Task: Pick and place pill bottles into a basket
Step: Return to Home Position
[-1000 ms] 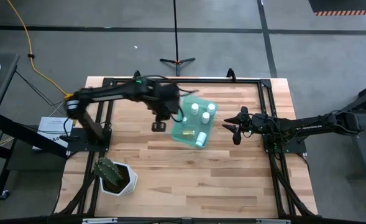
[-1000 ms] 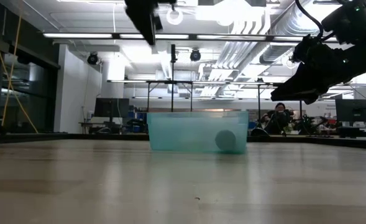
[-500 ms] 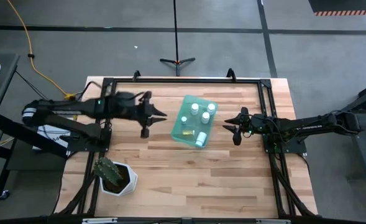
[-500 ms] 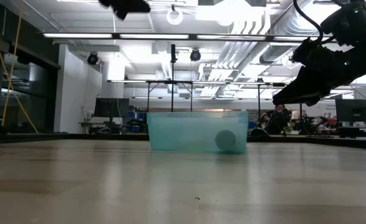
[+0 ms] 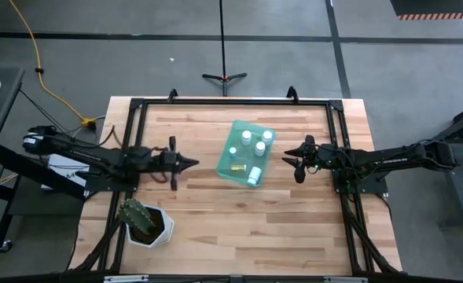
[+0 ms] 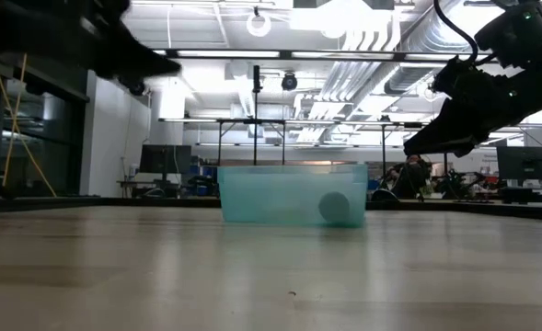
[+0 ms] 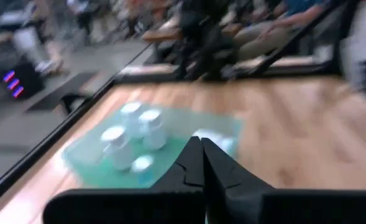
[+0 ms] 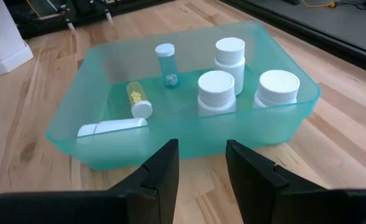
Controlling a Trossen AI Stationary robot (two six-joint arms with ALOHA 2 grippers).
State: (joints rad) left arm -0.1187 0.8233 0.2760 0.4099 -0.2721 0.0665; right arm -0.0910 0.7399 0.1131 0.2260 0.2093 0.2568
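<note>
**Arm pose.** The left arm is stretched out low and nearly level over the left part of the counter [image 5: 215, 236]. The left tool [image 5: 185, 163] is pointed toward the basket [image 5: 228, 148]. In the left wrist view its two dark fingers [image 7: 192, 163] are pressed together to a point, with nothing between them. The right arm is extended from the right side. The right tool [image 5: 293, 163] is aimed at the basket, and in the right wrist view its fingers [image 8: 161, 171] are held apart with a clear gap and nothing grasped.

**Position of task items.** The basket stands on the counter between the two tools, turned at an angle to the counter's edges. It is well apart from the left tool and near the right tool, and touched by neither. All visible pill bottles [image 8: 216, 90] are contained in the basket. Three white ones stand upright in a cluster at one end, and a fourth white one [image 8: 111, 128] lies on its side against the wall nearest the right tool. A clear bottle with a blue cast [image 8: 165, 62] stands upright, and a clear bottle holding yellow pills [image 8: 138, 102] lies flat beside it.

**Materials and shapes.** The basket is of translucent teal plastic, rectangular, with rounded corners and low walls. The bottles are small capped cylinders. The counter is of pale wood planks inside a black frame. A white hexagonal pot with a cactus [image 5: 145, 222] stands near the front left corner, apart from the basket.
</note>
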